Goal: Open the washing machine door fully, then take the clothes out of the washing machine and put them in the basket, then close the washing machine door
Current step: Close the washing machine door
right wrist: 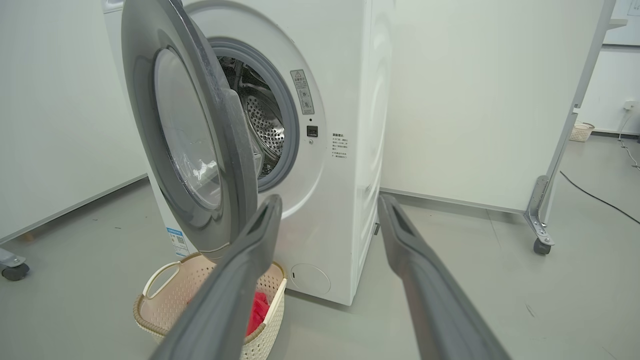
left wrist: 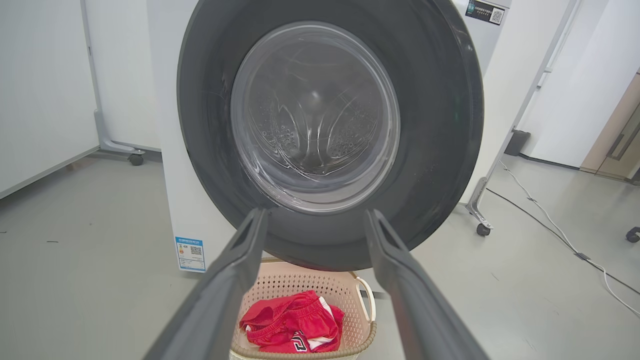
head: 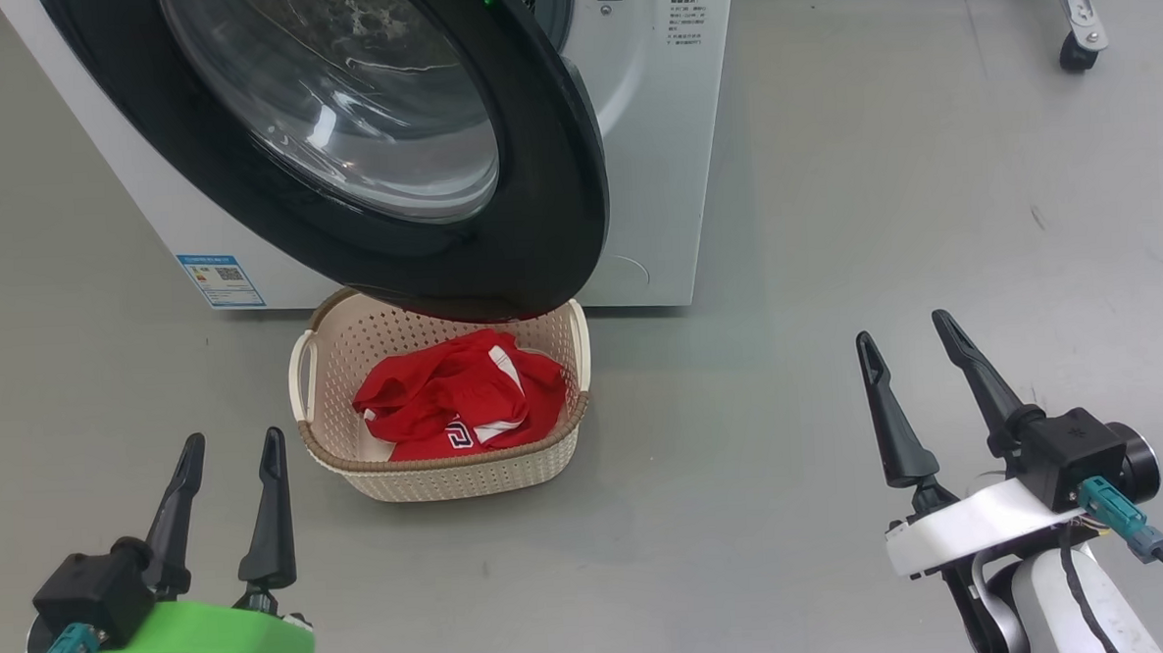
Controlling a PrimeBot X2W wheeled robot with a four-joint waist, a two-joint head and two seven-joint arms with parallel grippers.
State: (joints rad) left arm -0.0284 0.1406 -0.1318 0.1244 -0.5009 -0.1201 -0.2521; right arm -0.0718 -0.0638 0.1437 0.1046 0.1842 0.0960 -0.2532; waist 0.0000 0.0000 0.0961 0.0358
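Both pincers are hanging wide and empty above the floor: the left gripper just left of the basket, the right gripper well off to its right. Red clothes are lying heaped inside the basket, which is sitting beneath the partly open washing machine door, with the washing machine standing behind.

Washing machine sat on the floor ahead, its door hinged on the left and swung partway out over the front. Basket was on the floor just before the machine, far end under the door's lower edge. Clothes lay in the basket. Left gripper was near the basket's left, right gripper well apart to its right.
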